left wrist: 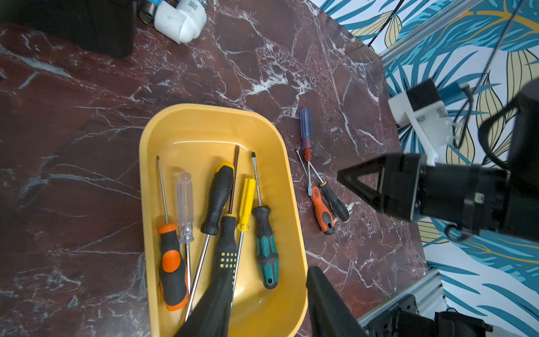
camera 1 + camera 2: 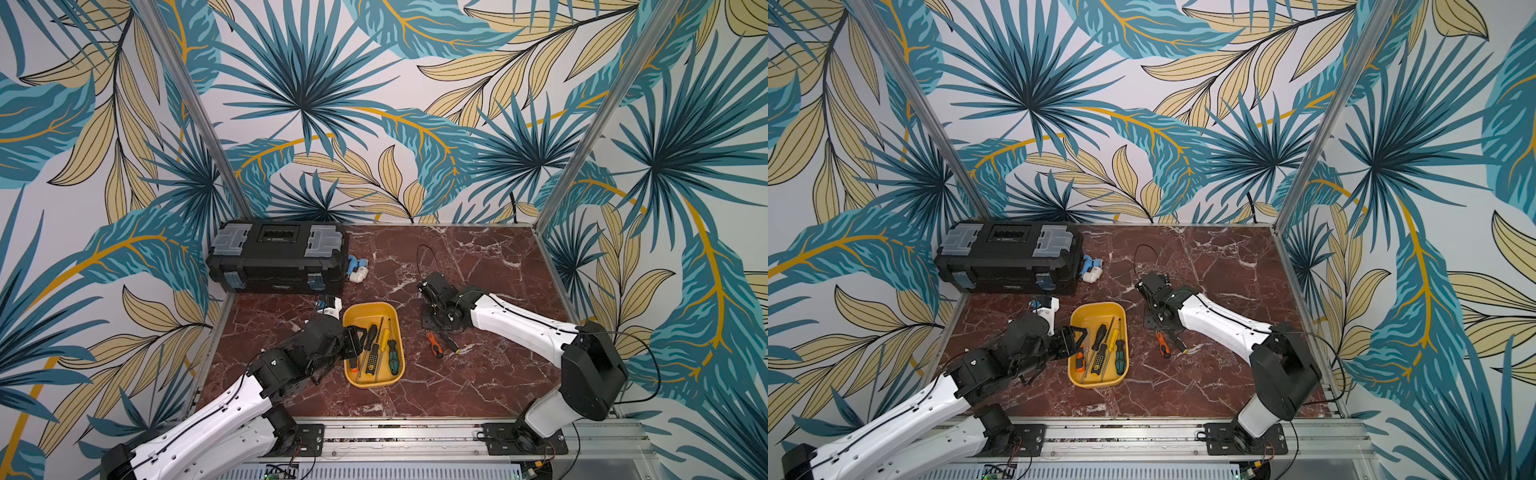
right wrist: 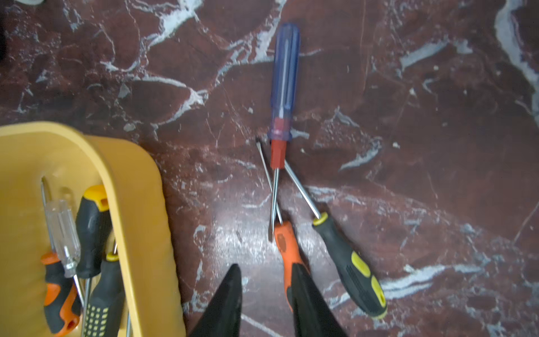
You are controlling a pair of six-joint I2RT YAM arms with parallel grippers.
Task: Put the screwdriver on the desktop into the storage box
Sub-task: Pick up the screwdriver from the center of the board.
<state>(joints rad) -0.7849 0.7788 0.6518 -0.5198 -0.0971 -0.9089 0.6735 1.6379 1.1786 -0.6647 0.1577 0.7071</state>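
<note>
Desktop [image 2: 478, 374]: flat, glossy, red-brown marble pattern with white veins.

Three screwdrivers lie on it just beside the storage box [image 2: 374, 309], on the right arm's side. None touches the box.
- Blue screwdriver [image 3: 285, 73]: translucent fluted handle, red collar. The handle points to the back of the desk and the blade to the front.
- Orange screwdriver [image 3: 287, 245]: rubbery orange-and-black handle to the front, shaft running back.
- Black-and-yellow screwdriver [image 3: 347, 262]: ribbed handle to the front, shaft angled back.
- Their thin steel shafts cross in a narrow fan just by the red collar.

Right gripper [image 3: 265, 267]: hovers over the two front handles.
- The black wedge-shaped fingers stand apart with marble and part of the orange handle seen between them; nothing is held.
- One finger [image 3: 309, 297] covers part of the orange handle. It does not touch it.

Left gripper [image 1: 262, 291]: over the left side of the box. The fingers are spread and nothing is gripped.

Storage box: shallow, smooth yellow plastic with rounded corners, long axis front to back.
- Six screwdrivers lie along its length.
- The teal-handled one [image 1: 266, 248] and two others have blades to the back.
- The clear-handled one [image 1: 185, 204], the yellow-handled one [image 1: 246, 201] and one other are reversed.

Back left: a black toolbox [image 2: 278, 257] and, beside it, a white pipe elbow [image 1: 180, 22].
</note>
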